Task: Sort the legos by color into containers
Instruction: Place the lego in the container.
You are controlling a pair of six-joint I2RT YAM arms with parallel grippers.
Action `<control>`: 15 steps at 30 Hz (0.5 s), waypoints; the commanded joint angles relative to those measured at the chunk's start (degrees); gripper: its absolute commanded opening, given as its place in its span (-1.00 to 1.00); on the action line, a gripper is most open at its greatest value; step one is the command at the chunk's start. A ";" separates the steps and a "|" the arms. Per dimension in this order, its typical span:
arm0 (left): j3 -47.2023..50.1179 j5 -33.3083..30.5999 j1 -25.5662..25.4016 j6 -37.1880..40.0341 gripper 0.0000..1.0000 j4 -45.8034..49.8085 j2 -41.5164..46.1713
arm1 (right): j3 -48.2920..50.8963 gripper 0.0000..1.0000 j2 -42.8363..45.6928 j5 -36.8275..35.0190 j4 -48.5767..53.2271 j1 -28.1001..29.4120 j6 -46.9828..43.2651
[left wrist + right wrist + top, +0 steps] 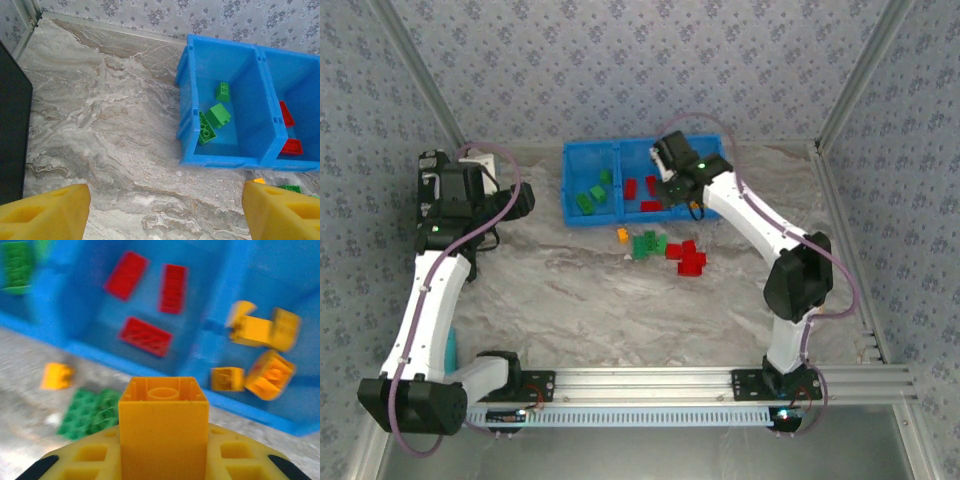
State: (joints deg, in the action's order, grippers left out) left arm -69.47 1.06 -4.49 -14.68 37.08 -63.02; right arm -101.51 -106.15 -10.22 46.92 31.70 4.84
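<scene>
My right gripper is shut on an orange-yellow lego, which is held upright between its fingers. In the top view this gripper hangs over the front wall of the blue bin, near the divider between the middle and right containers. Green legos lie in the left container, red ones in the middle, and orange-yellow ones in the right. My left gripper is open over bare table left of the bin, with nothing between its fingers.
Loose on the table in front of the bin lie an orange lego, green legos and red legos. A black object lines the left edge of the left wrist view. Patterned walls enclose the table.
</scene>
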 commanded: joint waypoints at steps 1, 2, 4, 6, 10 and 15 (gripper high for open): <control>0.12 3.19 0.27 -1.51 0.57 -0.63 0.53 | 1.29 -0.39 -1.72 -2.68 -2.87 -3.89 2.85; 0.26 4.10 0.36 -1.88 0.56 -0.42 0.59 | 1.08 -0.39 -2.59 -2.34 -3.46 -4.95 3.11; 0.32 6.86 0.19 -2.86 0.53 0.47 0.26 | 0.23 -0.39 -4.85 -1.00 -4.64 -7.17 3.33; 0.49 8.74 -0.27 -4.04 0.50 1.50 -0.08 | -0.99 -0.39 -7.27 -0.16 -5.58 -9.05 3.65; 3.58 8.67 -4.21 -8.20 0.47 1.50 0.61 | -3.78 -0.39 -12.33 0.29 -7.62 -11.66 3.94; 8.89 4.91 -14.74 -15.45 0.43 0.75 0.07 | -6.76 -0.30 -16.90 1.29 -9.37 -13.19 4.26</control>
State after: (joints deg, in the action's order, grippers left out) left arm -62.30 6.92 -14.74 -24.69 37.52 -63.05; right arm -105.03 -121.62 -10.22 39.29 19.07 8.10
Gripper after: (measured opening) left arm 0.718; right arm 0.345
